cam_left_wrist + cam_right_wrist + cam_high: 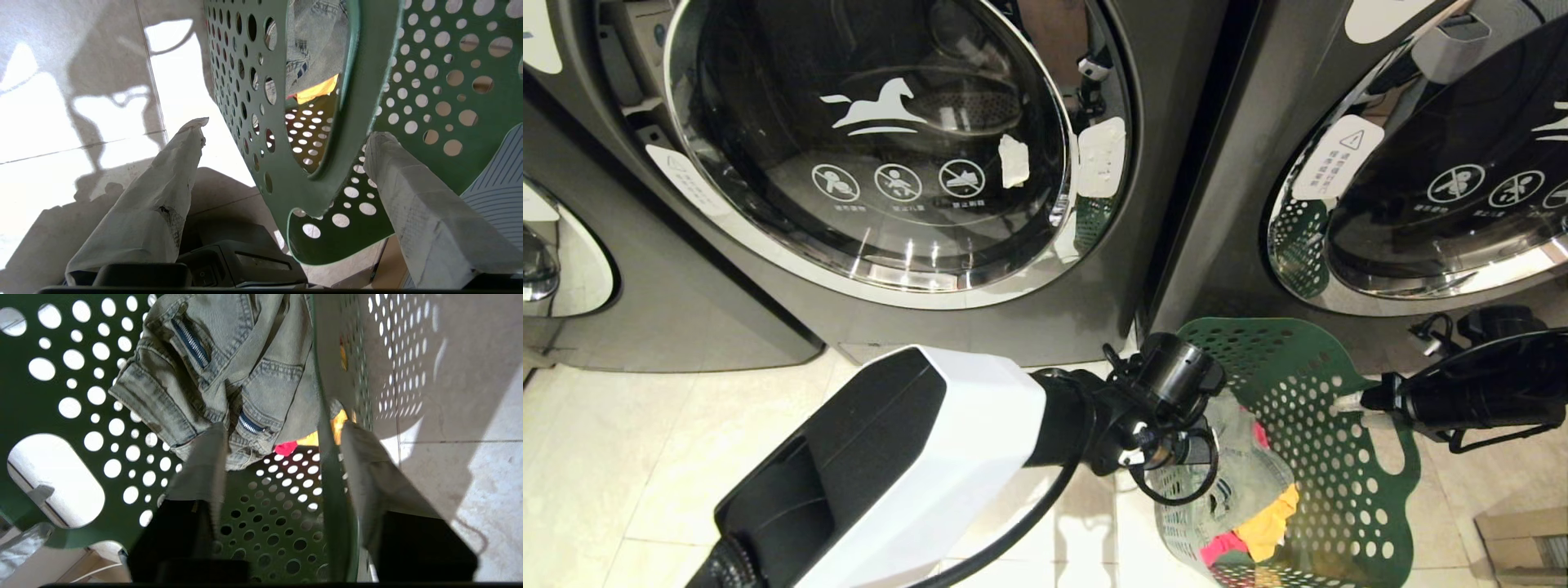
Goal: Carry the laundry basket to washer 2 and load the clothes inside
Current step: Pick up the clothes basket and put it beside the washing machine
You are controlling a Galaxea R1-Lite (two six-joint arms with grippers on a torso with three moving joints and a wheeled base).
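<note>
Two dark grey front-load washers (866, 155) stand side by side on the tiled floor (621, 457), doors shut (no number label legible). The laundry basket (1307, 457) sits on the floor before the gap between them, holding the clothes (1250, 490). The left gripper (286, 147), fingers spread, straddles one basket wall. The right gripper (282, 457), fingers parted, straddles the opposite wall without clamping it.
</note>
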